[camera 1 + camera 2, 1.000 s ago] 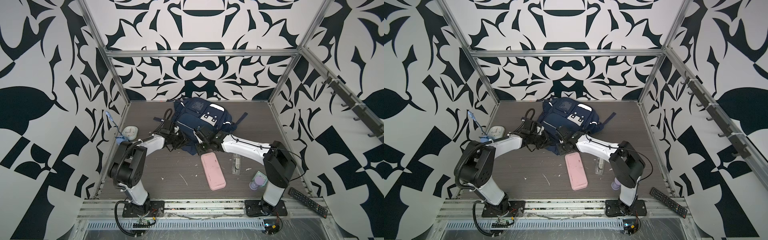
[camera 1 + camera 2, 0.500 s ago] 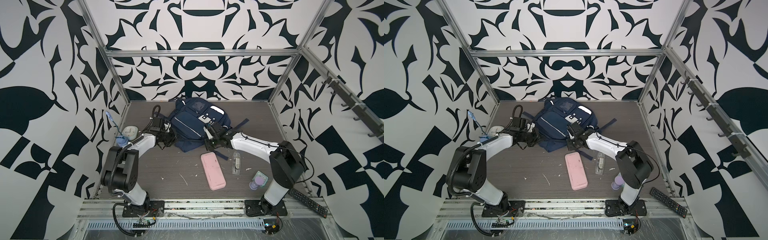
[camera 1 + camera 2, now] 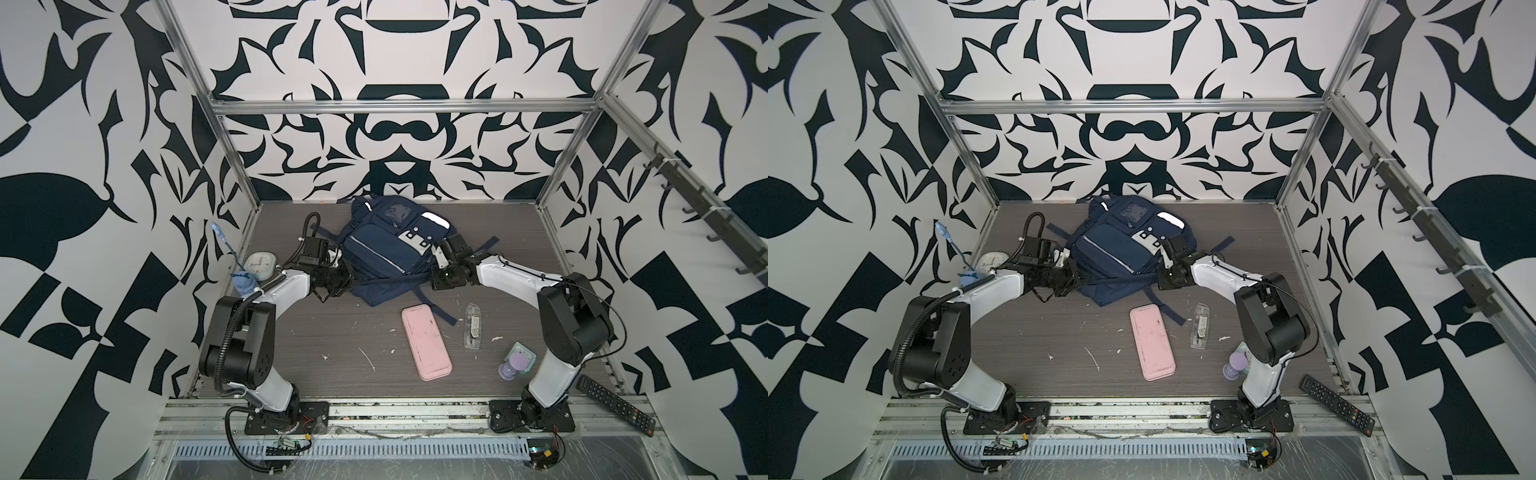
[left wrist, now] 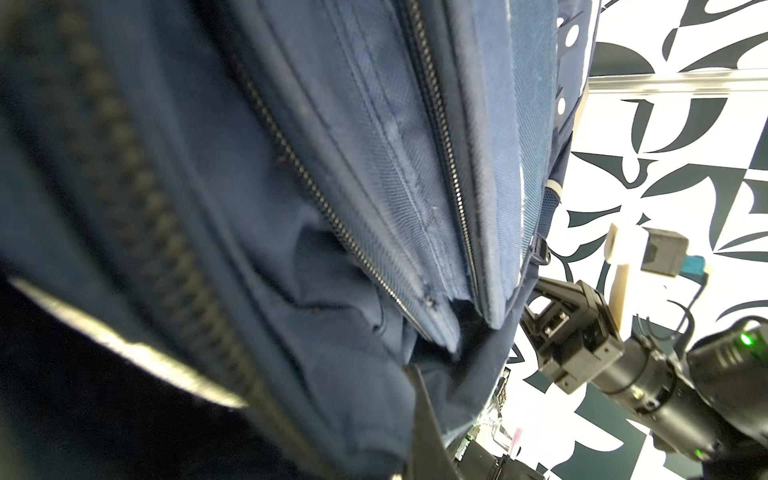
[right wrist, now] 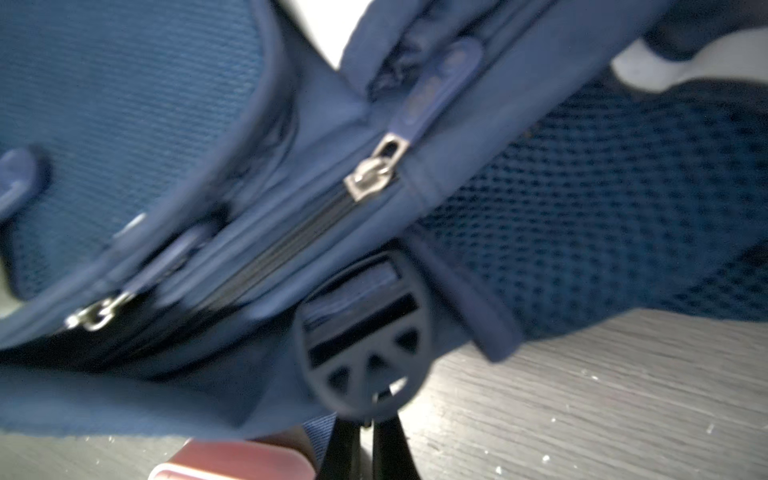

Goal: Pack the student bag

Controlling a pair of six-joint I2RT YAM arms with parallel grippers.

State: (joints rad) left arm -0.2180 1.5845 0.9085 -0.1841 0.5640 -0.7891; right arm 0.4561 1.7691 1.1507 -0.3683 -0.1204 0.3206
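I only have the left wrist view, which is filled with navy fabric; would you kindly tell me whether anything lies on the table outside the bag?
Observer: Yes, a pink case lies flat on the table in front of the student bag.
Operator: Thank you; what is the other arm doing behind the fabric?
Observer: The right gripper is shut on the student bag, just under a round dark buckle.
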